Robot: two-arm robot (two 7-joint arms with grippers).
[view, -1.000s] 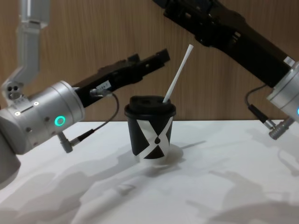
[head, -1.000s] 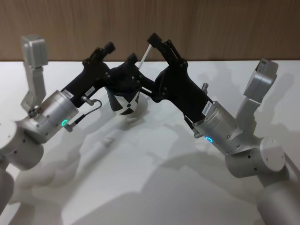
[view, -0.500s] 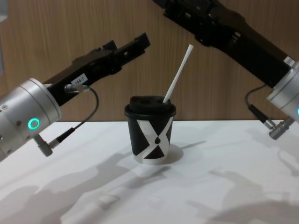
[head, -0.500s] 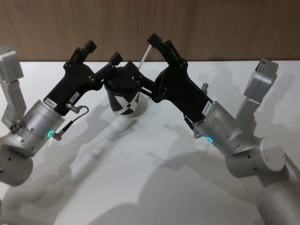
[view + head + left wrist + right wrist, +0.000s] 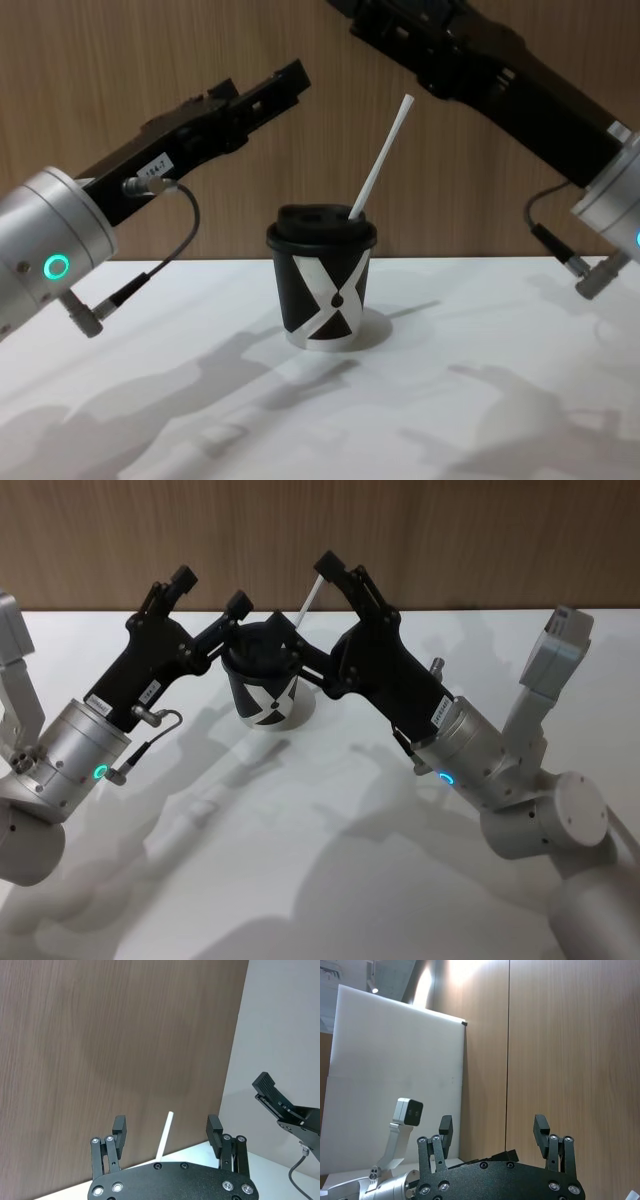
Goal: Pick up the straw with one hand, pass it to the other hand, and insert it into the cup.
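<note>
The cup (image 5: pixel 321 285), black with a white X and a drop mark, stands upright on the white table (image 5: pixel 480 400), with the straw (image 5: pixel 381 160) planted through its domed lid and leaning toward one o'clock in the chest view. In the head view the cup (image 5: pixel 262 680) sits near the table's far edge, at about eleven o'clock from the frame's centre, the straw's (image 5: pixel 310 597) free end rising above the rim against the wood-panelled wall (image 5: pixel 450 540).

The left gripper (image 5: pixel 207 590) is raised at roughly ten o'clock from the cup, its two black fingers spread wide apart and holding nothing. Seen from the left wrist camera, the left gripper (image 5: pixel 168 1130) frames the upper length of the straw (image 5: pixel 164 1136) between its parted fingertips, with clear gaps on either side; the straw touches neither pad. In the chest view this gripper (image 5: pixel 283 83) points up and inward from the left edge, above and to the left of the lid.

The right gripper (image 5: pixel 337 568) hovers at about one o'clock from the cup, close beside the straw's top. From the right wrist camera, the right gripper (image 5: pixel 494 1127) shows its fingers fully parted and empty, the wall behind them. In the chest view the right arm (image 5: pixel 500 80) slants down from the top edge toward the right, passing above the straw without touching it.
</note>
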